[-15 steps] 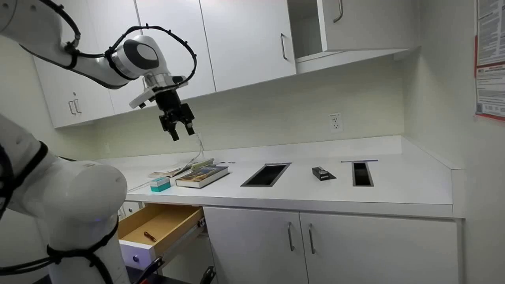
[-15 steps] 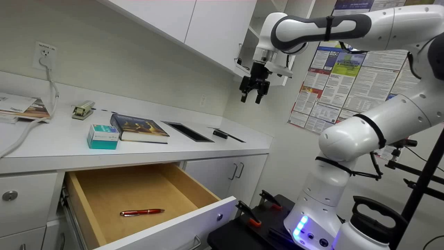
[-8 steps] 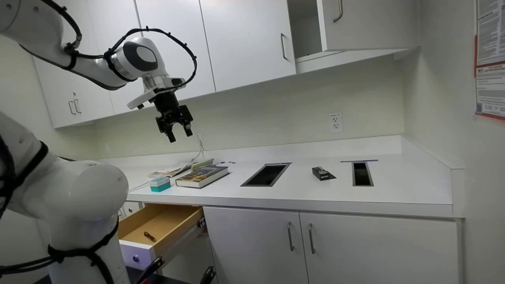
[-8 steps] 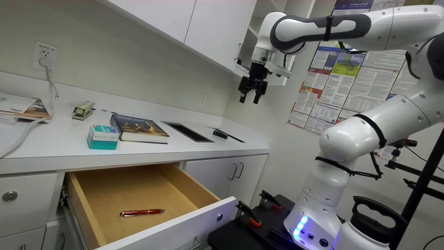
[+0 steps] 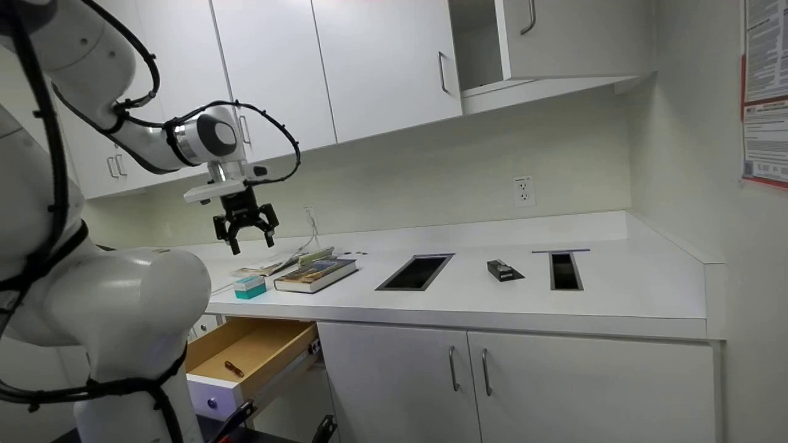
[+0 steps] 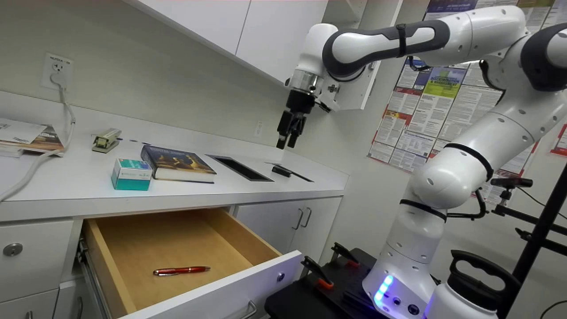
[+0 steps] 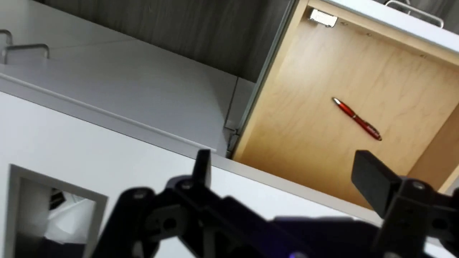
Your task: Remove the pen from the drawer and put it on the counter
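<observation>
My jaws stand wide, empty; in the wrist view the pen (image 7: 355,117) lies at their two o'clock, inside the drawer (image 7: 294,143). I should centre over it, turned crosswise, before descending.

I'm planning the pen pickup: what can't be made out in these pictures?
Pen: white marking too small to read, wrist view.
Drawer: partly hidden by the arm, in an exterior view.
Drawer front: lower part cut off by the picture's bottom edge, in an exterior view.
Counter: partly hidden by the end effector, wrist view.
</observation>
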Controlling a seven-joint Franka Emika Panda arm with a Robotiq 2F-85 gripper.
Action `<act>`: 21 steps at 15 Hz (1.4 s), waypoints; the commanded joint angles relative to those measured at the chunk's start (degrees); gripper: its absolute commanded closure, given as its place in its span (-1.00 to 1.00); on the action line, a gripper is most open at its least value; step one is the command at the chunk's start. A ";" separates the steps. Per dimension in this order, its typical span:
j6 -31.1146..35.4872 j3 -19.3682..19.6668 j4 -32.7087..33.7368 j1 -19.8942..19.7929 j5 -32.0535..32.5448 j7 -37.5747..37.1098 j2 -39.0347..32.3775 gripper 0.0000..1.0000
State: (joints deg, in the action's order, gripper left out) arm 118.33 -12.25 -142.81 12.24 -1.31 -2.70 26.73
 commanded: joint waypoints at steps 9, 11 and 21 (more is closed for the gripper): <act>3.21 -0.60 0.09 3.38 -0.97 4.41 -5.31 -1.00; 4.65 -1.17 0.61 4.89 -0.50 8.94 -8.09 -1.00; 27.72 -5.08 3.24 7.82 4.09 24.61 -33.80 -1.00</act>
State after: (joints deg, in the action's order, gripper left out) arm 140.91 -16.90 -143.08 20.84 0.60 18.77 2.19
